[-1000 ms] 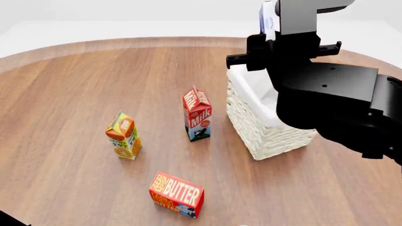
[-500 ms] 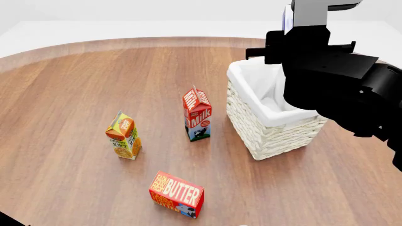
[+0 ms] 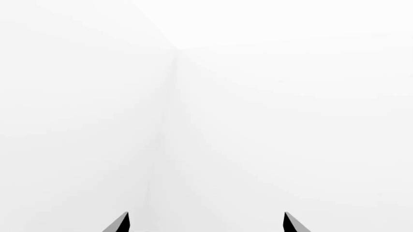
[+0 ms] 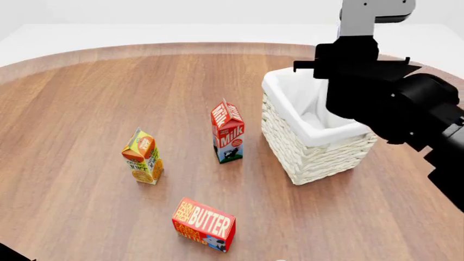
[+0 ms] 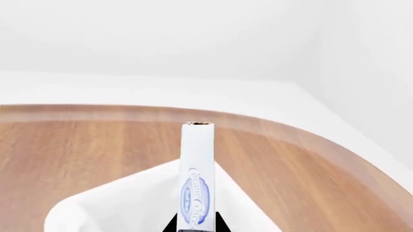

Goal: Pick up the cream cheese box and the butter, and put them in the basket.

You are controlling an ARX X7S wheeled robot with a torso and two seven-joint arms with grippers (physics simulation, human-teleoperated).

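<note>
One cream cheese box between tool tips

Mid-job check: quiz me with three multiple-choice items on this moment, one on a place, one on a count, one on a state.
1. Where is the butter?
A. In the basket
B. On the table, near the front edge of the head view
C. Leaning on the milk carton

2. How many cartons stand on the table?
A. Two
B. Three
C. Four

3. What is the right gripper doing?
A. Open and empty
B. Shut on the butter
C. Shut on the cream cheese box, above the basket

Answers:
1. B: it lies on the table, apart from the basket.
2. A: only the milk carton and juice carton stand there.
3. C: the right wrist view shows the cream cheese box rising from the jaws over the white liner.
</note>
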